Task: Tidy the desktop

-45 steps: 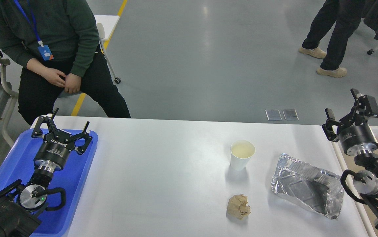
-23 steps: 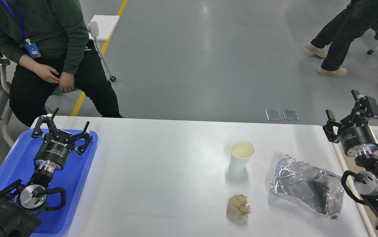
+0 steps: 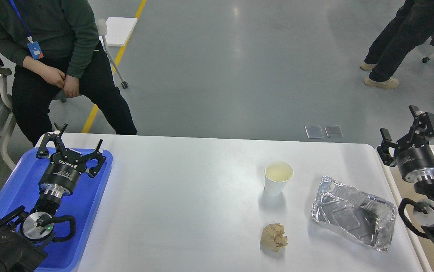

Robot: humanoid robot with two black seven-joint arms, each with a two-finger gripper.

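Worktop (image 3: 186, 204) carries a white paper cup (image 3: 278, 177), a crumpled brown paper wad (image 3: 274, 237) nearer, and a foil container (image 3: 354, 212) to the right. Left gripper (image 3: 72, 144), fingers (image 3: 44, 148) spread, hangs over a blue tray (image 3: 9, 181). Right gripper (image 3: 401, 129) hangs past the right edge, fingers apart.

Desktop (image 3: 186, 196) middle lies open; cup (image 3: 278, 177), wad (image 3: 274, 237), foil tray (image 3: 354, 218) seemingly crowd right.

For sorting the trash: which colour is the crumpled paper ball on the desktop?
The crumpled paper ball is light brown, seen best in the head view.
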